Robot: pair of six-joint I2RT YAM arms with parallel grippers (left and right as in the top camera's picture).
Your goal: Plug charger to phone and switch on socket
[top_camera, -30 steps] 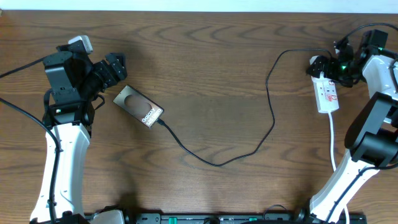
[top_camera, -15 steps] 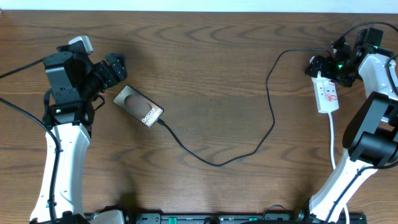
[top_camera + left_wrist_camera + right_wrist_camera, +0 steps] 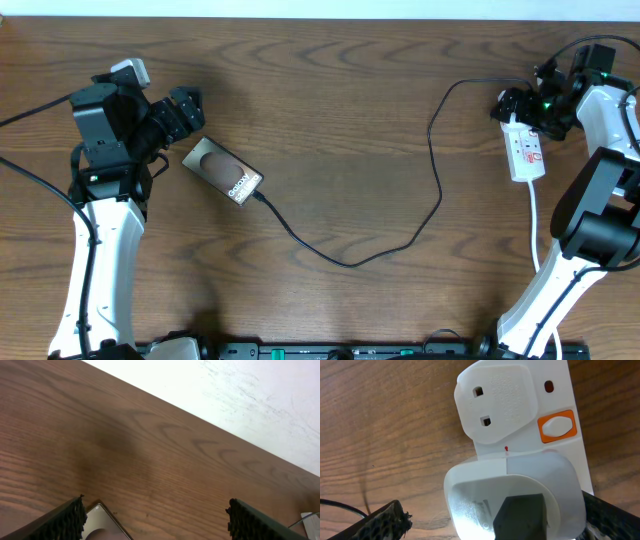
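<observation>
The silver phone [image 3: 222,171] lies flat on the table at the left, with the black charger cable [image 3: 400,245] plugged into its lower right end. The cable runs in a loop across the table to the white socket strip [image 3: 526,150] at the far right. My left gripper [image 3: 186,112] is open just above the phone's upper left corner [image 3: 102,527]. My right gripper [image 3: 520,108] is open over the top end of the strip. The right wrist view shows the strip's white face [image 3: 520,420], an orange switch [image 3: 557,425] and the charger's adapter [image 3: 520,517] between my fingers.
The strip's white cord [image 3: 536,235] runs down the right side toward the table's front edge. A pale wall or floor [image 3: 250,390] lies beyond the table's far edge.
My right gripper has stayed still at the top of the strip. The left arm, phone and cable have not moved.
</observation>
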